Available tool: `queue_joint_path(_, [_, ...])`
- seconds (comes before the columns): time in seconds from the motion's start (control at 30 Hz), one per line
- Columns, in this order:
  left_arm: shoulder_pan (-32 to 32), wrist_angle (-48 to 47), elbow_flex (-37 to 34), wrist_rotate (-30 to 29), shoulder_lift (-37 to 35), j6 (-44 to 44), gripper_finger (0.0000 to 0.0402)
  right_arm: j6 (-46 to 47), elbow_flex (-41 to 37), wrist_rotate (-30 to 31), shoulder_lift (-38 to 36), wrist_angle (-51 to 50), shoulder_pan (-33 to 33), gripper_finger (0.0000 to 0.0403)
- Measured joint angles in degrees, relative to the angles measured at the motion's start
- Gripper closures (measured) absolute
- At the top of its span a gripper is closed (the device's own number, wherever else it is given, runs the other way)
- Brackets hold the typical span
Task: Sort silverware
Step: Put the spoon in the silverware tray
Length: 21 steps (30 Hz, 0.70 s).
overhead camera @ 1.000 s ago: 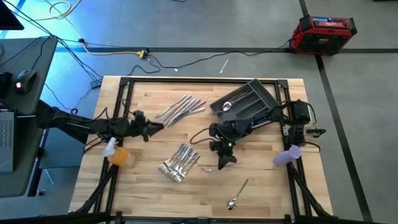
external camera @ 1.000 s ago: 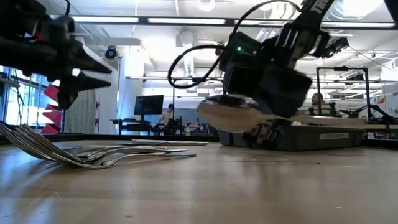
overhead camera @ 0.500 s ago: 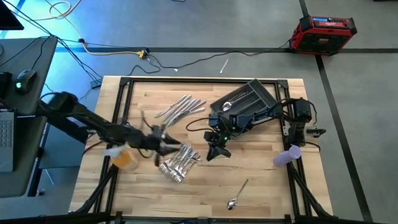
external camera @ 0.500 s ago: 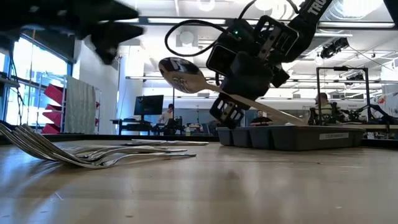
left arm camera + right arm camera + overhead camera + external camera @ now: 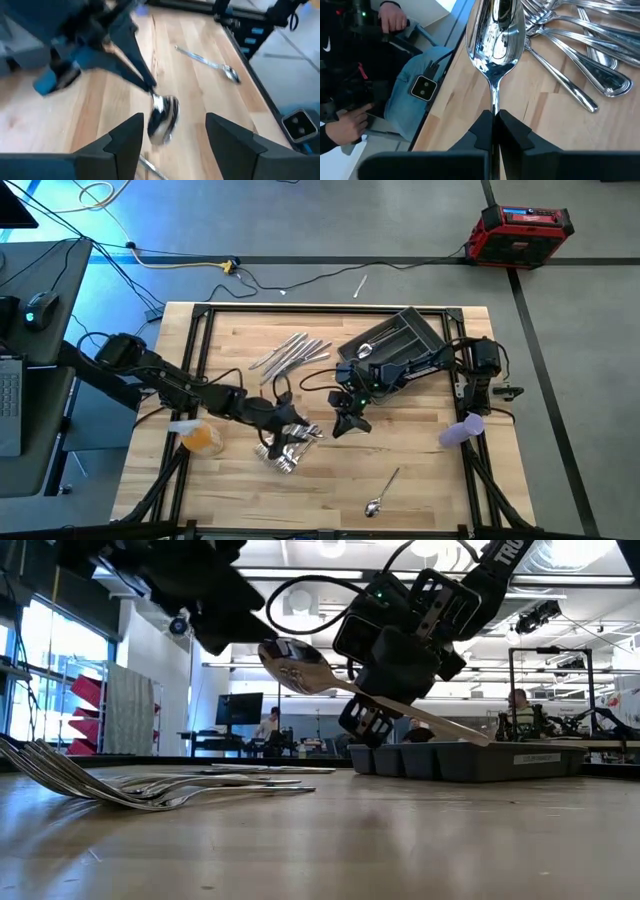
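Silverware is spread over the surface (image 5: pixel 420 480): knives (image 5: pixel 290 352) near the far edge, a fork pile (image 5: pixel 288 442) toward the near side, one loose spoon (image 5: pixel 381 491) at the near right, one spoon already in the tray (image 5: pixel 395 340). A spoon (image 5: pixel 494 30) is pinched by its handle in the right gripper (image 5: pixel 493 129), held in the air beside the fork pile. Step in hand is judged to be carrying this spoon; next the left gripper needs to take it from the right gripper. The left gripper (image 5: pixel 172 137) is part open above the fork pile, close to the held spoon, so a bump is a risk. Compared with a second ago, the spoon has been raised higher in the air, and the left arm has swept from the left edge in over the forks.
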Motion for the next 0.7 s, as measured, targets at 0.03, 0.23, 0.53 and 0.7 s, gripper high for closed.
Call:
queue_joint_path(0.03, [-0.02, 0.23, 0.01, 0.0, 0.22, 0.16, 0.0202, -0.07, 0.0, 0.02, 0.0, -0.01, 0.0, 0.0403])
queue_joint_path(0.23, [-0.02, 0.75, 0.02, -1.4, 3.75, 2.11, 0.0203, -0.21, 0.0, 0.02, 0.0, 0.0, -0.04, 0.0403])
queue_joint_path(0.53, [-0.09, 5.99, 0.02, -4.24, 5.6, 5.22, 0.0256, -0.21, 0.0, 0.04, 0.0, 0.02, -0.04, 0.0403])
queue_joint_path(0.7, [-0.07, 5.41, 0.02, -3.3, 5.54, 5.15, 0.0322, -0.21, 0.0, 0.51, -0.02, -0.02, -0.04, 0.0403])
